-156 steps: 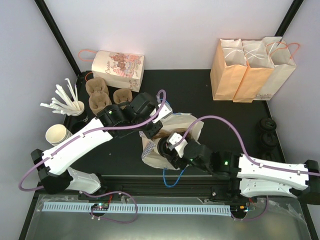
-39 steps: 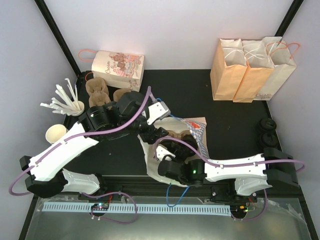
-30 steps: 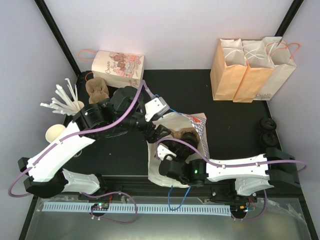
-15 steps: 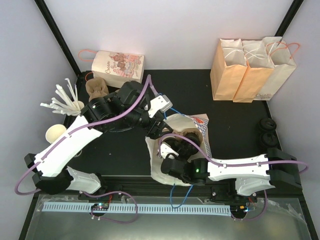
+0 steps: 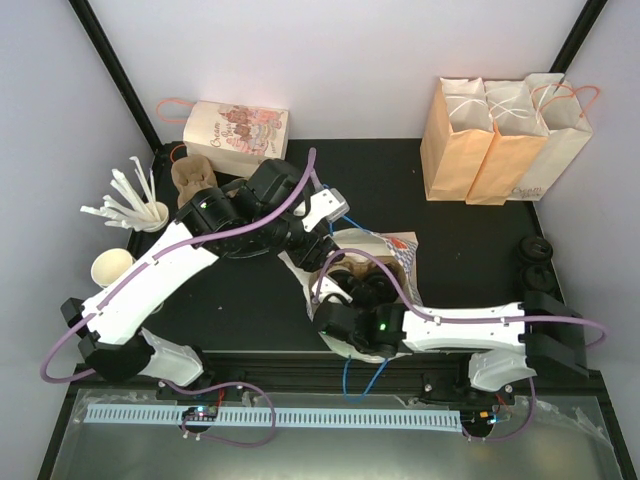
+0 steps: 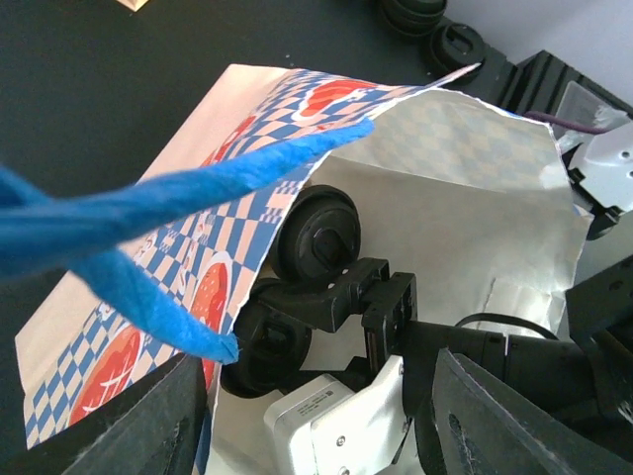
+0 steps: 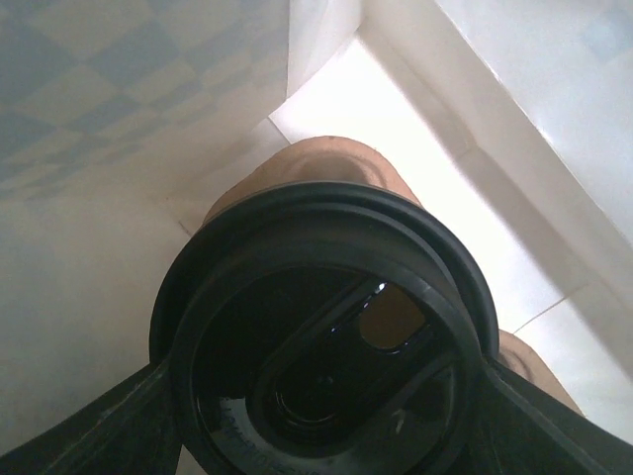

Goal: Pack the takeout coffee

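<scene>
A paper bag (image 5: 398, 246) printed with blue checks and red marks lies open at the table's middle; its printed wall (image 6: 247, 148) and blue handle (image 6: 148, 213) fill the left wrist view. Two takeout coffee cups sit inside, showing only their black lids (image 6: 316, 233) (image 6: 265, 341). My right gripper (image 5: 360, 290) reaches into the bag, its fingers on either side of one lid (image 7: 316, 297), with a brown carrier (image 7: 331, 163) beneath. My left gripper (image 6: 316, 361) hangs open over the bag's mouth (image 5: 312, 255), the bag's rim just inside its left finger.
Three tan and cream bags (image 5: 500, 140) stand at the back right, and a printed bag (image 5: 235, 135) at the back left. Brown carriers (image 5: 192, 178), a cup of white utensils (image 5: 135, 205) and plain white cups (image 5: 112, 268) line the left side. Black lids (image 5: 535, 265) sit at the right edge.
My left gripper has moved right, over the bag's mouth, and its jaws have narrowed a little. The right gripper has pushed slightly further into the bag with the cup.
</scene>
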`<state>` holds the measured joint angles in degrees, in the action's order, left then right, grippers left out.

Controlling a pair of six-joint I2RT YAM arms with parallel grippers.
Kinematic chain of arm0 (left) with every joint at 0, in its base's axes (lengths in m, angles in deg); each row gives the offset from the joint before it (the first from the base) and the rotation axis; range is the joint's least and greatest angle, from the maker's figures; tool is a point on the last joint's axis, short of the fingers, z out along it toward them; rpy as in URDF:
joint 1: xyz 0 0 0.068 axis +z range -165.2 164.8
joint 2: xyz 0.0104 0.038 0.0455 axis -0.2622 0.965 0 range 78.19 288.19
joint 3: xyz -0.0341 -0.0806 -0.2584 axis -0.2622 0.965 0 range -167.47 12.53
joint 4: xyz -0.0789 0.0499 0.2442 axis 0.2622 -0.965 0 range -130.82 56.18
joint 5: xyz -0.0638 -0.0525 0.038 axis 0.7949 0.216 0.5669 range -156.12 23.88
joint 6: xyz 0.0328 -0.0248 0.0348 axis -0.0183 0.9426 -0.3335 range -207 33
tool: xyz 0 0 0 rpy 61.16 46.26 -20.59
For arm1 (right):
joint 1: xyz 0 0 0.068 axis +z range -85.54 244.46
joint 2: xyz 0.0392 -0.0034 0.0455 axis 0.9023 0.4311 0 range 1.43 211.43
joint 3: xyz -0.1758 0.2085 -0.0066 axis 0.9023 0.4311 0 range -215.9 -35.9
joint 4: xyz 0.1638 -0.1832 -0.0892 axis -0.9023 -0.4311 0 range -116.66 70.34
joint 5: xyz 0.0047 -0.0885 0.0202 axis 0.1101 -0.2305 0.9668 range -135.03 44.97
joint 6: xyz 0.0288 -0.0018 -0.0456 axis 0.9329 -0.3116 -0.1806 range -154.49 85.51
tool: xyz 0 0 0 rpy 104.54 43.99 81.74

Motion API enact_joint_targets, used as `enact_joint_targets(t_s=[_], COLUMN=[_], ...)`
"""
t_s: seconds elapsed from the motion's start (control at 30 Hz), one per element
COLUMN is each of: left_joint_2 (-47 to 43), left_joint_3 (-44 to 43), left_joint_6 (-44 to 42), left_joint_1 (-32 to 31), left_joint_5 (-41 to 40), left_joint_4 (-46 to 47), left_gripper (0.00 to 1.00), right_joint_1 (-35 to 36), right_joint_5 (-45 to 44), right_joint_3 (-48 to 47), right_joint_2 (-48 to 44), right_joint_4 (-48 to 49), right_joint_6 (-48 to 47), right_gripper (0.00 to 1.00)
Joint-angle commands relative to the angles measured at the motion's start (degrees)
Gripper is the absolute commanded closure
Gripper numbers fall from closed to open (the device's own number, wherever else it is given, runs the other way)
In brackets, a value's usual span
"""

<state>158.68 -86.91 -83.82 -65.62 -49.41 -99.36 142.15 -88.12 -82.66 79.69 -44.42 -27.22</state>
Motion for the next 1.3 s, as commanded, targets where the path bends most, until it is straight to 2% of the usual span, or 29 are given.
enact_joint_targets(t_s=[0.0,0.1,0.27,0.5,0.67,0.77,1.0,1.27], left_joint_2=[0.3,0.2,0.9,0.9,1.7,2.7,0.8,-5.0], left_joint_3=[-2.6,-3.1,-5.0,-1.7,-1.0,-0.9,-1.3,3.5], left_joint_6=[-0.6,-0.6,-0.9,-1.6,-1.8,-2.2,-3.5,1.6], left_joint_1=[-0.6,-0.6,-0.6,-0.6,-0.7,-0.7,-0.7,0.1], left_joint_5=[1.6,1.6,0.2,-9.0,-9.7,-10.4,0.6,18.6], left_joint_4=[-0.8,-1.3,-4.6,-10.0,-14.3,-15.8,-12.1,5.2], left_gripper=[0.34,0.33,0.23,0.21,0.14,0.14,0.15,0.17], right_joint_1=[-1.0,-1.0,-1.6,-4.8,-6.0,-6.3,-6.7,-6.7], right_joint_5=[-1.1,-1.5,-0.9,3.5,5.0,5.7,7.5,8.0], right_joint_3=[-2.9,-3.4,-3.7,-3.7,-4.0,-3.9,-3.1,-2.2], right_joint_2=[5.0,5.8,5.7,4.3,4.7,4.3,3.9,3.6], right_joint_4=[-7.1,-7.3,-7.3,-6.4,-5.8,-4.9,-3.6,-2.8], right_joint_6=[3.0,2.7,2.8,1.6,0.8,0.3,-0.2,-0.5], right_gripper=[0.55,0.55,0.55,0.55,0.55,0.55,0.55,0.55])
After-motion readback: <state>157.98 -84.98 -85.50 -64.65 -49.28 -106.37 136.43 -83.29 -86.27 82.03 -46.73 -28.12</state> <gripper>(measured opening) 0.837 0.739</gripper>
